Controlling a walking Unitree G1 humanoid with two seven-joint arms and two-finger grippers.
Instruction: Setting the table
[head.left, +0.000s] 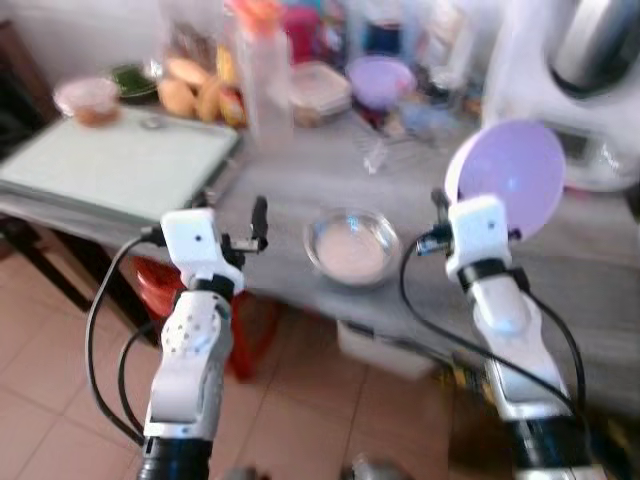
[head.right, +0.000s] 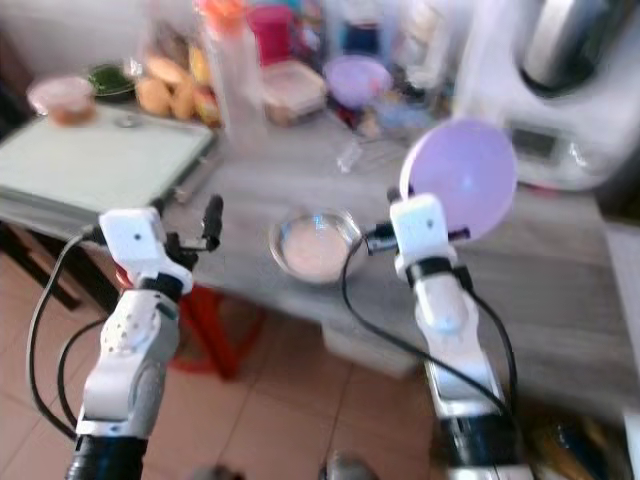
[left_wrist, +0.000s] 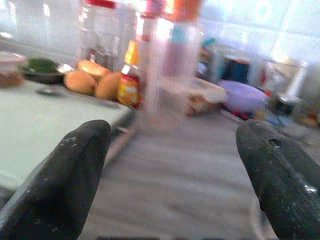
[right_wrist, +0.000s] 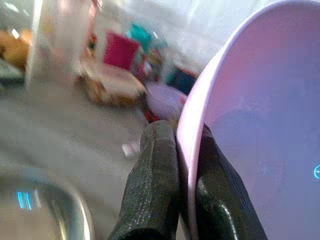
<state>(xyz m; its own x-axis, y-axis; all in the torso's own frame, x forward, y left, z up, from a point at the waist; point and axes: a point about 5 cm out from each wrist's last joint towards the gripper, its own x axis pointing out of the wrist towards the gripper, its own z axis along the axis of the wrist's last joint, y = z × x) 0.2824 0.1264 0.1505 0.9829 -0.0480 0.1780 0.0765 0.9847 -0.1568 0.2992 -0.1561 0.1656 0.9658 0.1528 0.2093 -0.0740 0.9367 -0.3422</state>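
The right gripper (right_wrist: 181, 195) has its jaws clenched on the rim of a lilac bowl (head.left: 510, 188), one finger on each face, and holds it up on edge in the air above the bench (head.left: 300, 185), its hollow turned toward the robot. The left gripper (head.left: 258, 222) hangs at the bench's near edge with its jaws released and nothing between them. Just left of the lilac bowl, between the two arms, a metal bowl (head.left: 351, 246) sits on the grey top. Further back stand a tall clear bottle (head.left: 262, 75), some mangoes (head.left: 186, 90), a lidded box (head.left: 320, 90), a purple bowl (head.left: 380, 80) and a white appliance (head.left: 590, 80), with a pale green board (head.left: 120, 165) off to the left. I'd say this is the carrying step: the lilac bowl is picked up but not yet laid. The next move would call for tipping it flat and lowering it onto a bare patch of bench, keeping it off the metal bowl, before the jaws let go.
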